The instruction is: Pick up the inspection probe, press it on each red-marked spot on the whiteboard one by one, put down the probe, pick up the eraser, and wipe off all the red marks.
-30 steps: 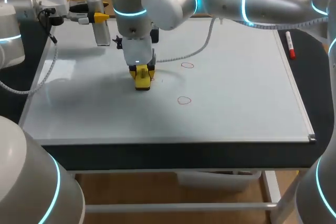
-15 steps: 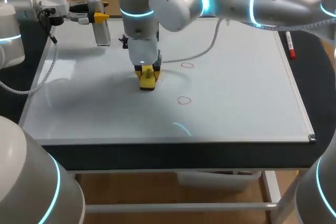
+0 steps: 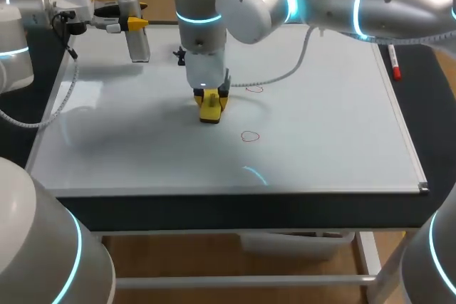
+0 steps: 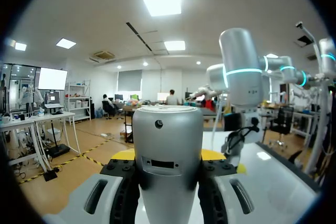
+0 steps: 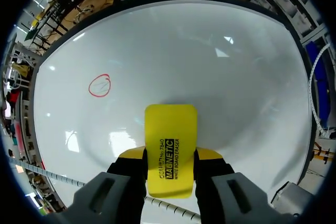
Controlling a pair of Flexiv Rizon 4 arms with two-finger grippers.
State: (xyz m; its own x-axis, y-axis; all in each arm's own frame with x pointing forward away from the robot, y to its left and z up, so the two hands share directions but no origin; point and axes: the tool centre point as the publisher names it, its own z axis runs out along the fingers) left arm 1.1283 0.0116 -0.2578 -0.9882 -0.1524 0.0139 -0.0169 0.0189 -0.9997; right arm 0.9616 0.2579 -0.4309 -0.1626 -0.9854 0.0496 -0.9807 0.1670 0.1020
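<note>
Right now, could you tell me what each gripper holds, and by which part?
The right gripper holds the yellow eraser by its long sides; the left gripper holds the silver probe by its upper half.

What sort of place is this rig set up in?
Likely a robot test bench in a lab: a whiteboard lies flat on the table with red circles drawn on it, my right tool holds an eraser and my left tool a probe.
</note>
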